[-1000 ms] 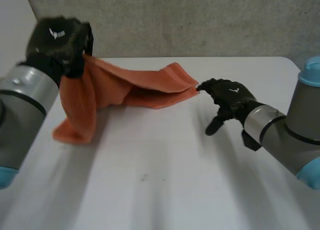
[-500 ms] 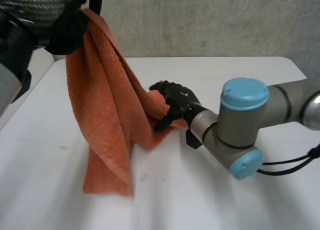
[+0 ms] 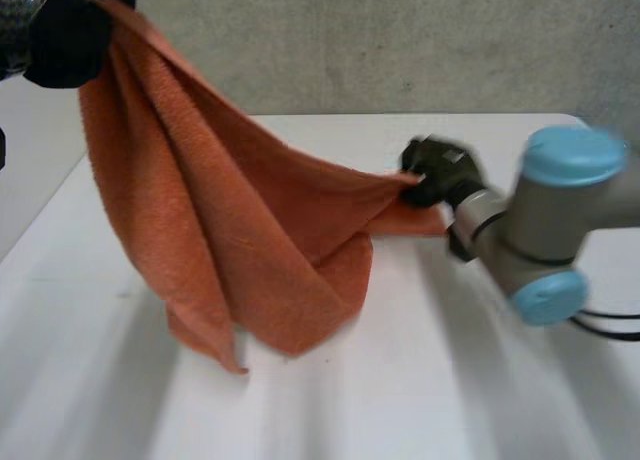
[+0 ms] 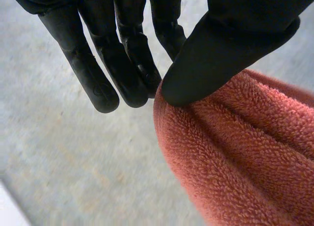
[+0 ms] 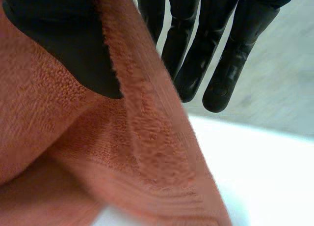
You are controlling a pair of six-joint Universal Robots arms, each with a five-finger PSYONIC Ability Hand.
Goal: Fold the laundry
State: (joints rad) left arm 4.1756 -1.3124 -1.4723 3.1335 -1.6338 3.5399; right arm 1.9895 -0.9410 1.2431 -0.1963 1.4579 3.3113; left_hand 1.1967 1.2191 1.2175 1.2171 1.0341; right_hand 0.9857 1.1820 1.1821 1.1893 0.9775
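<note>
You: left hand [image 3: 62,45] pinches towel [image 3: 230,250] top, upper left; right hand [image 3: 432,170] pinches lower end, centre right; long axis slopes between.

Wall [image 3: 400,40]: grey, rough-textured, directly behind table [image 3: 420,380]. Table: white, matte top, rounded far corner. Lighting: diffuse, even.
</note>
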